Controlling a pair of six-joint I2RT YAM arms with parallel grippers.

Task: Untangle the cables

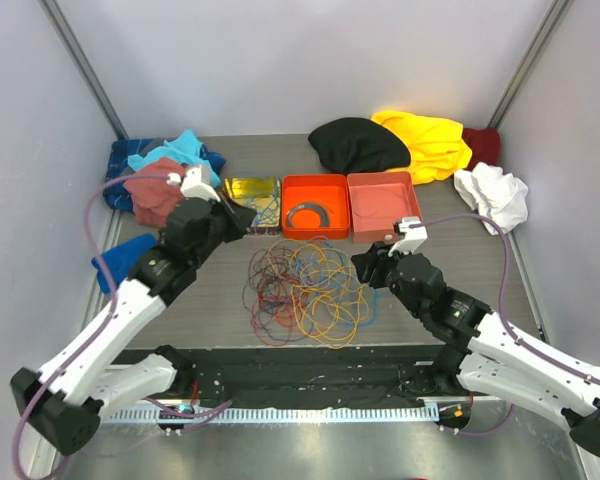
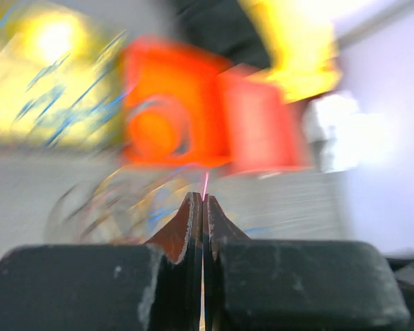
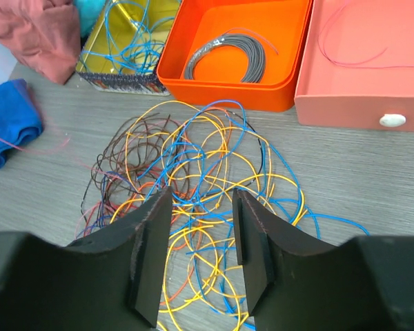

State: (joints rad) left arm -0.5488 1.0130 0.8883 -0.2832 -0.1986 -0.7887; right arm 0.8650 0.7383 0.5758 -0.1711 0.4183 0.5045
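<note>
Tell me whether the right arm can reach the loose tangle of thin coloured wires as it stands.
Probably yes. The right gripper is open, its fingers poised over the near edge of the tangle of thin coloured wires, with nothing between.

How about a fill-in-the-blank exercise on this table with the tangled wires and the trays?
The grey coiled strip lies in the ___ plastic tray.
The right arm's fingers stand ___ above the loose tangle of thin coloured cables.
The thin wire pinched between the left arm's fingers is ___.
Missing words: orange; open; pink.
</note>
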